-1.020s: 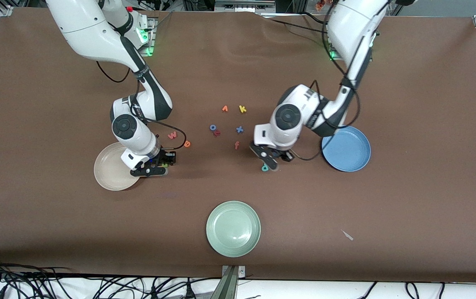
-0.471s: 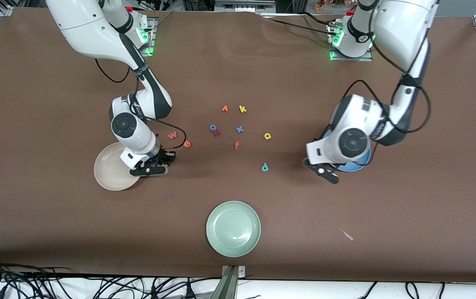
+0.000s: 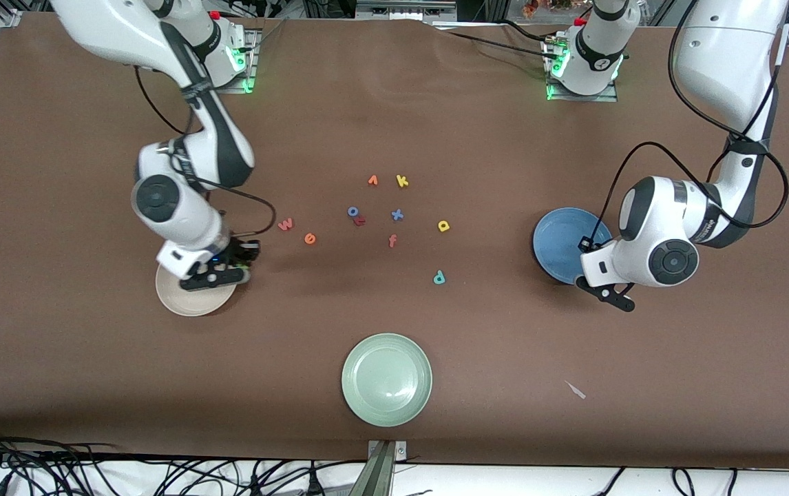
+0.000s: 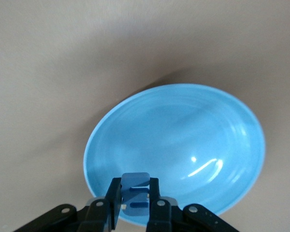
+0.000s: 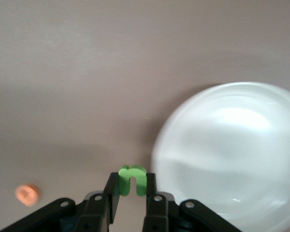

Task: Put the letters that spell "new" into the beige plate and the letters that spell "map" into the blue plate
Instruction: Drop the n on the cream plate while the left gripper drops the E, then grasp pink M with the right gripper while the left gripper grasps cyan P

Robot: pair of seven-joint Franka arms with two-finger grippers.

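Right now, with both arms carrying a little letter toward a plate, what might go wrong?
The green n is pinched only by its edge in the right gripper, near the beige plate's rim, so it may drop outside. The blue m in the left gripper sits at the blue plate's edge, so it may also miss.

No printed text or labels can be read; only loose foam letters on the desk (image 3: 642, 413) read: yellow k (image 3: 402, 181), orange f (image 3: 392, 240), pinkish-red w (image 3: 286, 224).

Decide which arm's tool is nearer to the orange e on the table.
The right. The right tool, holding the green n, hangs at the beige plate's edge, close to the orange e. The left tool hangs by the blue plate, much farther away.
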